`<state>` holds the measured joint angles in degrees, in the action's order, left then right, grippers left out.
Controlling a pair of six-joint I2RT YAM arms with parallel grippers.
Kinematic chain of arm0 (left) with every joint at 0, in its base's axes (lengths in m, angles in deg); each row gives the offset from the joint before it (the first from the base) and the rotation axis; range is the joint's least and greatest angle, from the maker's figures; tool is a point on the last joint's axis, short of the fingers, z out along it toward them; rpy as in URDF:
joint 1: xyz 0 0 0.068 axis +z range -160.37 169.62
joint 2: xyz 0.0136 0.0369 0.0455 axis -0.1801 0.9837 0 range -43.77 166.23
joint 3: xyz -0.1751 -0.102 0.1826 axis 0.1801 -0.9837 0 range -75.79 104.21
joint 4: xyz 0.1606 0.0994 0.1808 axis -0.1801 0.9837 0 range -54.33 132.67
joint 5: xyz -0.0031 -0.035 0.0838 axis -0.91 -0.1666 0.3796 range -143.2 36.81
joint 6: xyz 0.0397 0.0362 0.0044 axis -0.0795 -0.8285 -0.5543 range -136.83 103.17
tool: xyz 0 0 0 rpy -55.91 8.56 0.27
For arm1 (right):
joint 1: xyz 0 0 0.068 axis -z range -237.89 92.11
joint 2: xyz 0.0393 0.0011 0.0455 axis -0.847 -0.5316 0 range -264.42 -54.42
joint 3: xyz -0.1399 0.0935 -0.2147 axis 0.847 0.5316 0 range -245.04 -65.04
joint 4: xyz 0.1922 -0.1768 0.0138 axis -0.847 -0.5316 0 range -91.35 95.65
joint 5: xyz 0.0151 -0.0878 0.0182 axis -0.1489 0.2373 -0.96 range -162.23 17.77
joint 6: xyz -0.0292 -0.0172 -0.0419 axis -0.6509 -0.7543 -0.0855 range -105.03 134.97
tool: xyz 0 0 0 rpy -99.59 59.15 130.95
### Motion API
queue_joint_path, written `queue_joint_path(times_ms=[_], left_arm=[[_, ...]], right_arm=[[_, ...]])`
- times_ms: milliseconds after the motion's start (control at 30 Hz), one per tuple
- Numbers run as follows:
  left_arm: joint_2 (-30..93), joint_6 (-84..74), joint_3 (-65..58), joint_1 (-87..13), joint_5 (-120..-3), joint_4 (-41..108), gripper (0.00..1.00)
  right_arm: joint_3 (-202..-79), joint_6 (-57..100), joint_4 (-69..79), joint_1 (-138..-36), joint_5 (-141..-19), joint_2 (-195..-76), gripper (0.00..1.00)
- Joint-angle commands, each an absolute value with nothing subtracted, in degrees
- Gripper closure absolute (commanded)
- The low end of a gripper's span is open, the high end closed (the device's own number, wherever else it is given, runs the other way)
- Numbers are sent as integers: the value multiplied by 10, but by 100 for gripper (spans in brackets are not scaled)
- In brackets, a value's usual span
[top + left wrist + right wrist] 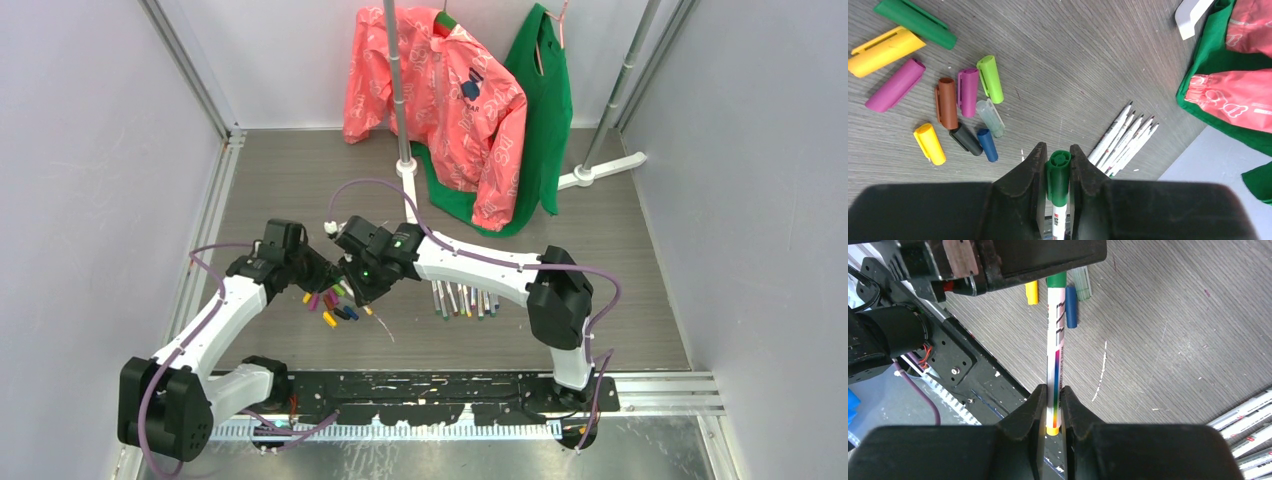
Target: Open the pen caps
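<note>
Green cap [1058,179], low centre of the left wrist view, sits clenched in your left gripper [1058,151]; your right gripper [1052,392] grasps the pen [1054,340] barrel (yellow end), its long axis running straight between them.

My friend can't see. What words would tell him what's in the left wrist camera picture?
The left gripper pinches the green cap of a white pen between its two black fingers. Beyond it, loose caps in many colours lie scattered on the grey table, and a row of uncapped pens lies to the right.
</note>
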<state>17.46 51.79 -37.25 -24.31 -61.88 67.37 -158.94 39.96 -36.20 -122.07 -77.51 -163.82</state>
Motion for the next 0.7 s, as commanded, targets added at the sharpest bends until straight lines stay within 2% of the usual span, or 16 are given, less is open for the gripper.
queue_joint_path(times_ms=[0, 100, 333, 500, 667], left_arm=[[175, 515, -354, -246, -620, 643, 90], [177, 515, -354, -246, -622, 639, 100], [169, 510, -356, -246, -627, 627, 100], [169, 497, -352, -246, -641, 619, 100], [171, 482, -344, -246, -655, 619, 100]], right_arm=[[-1616, 388, -362, -1224, -786, -1615, 99], [-1614, 387, -363, -1224, -786, -1616, 99], [-1618, 381, -372, -1223, -789, -1621, 98], [-1644, 378, -383, -1223, -790, -1637, 80], [-1674, 372, -398, -1223, -790, -1652, 75]])
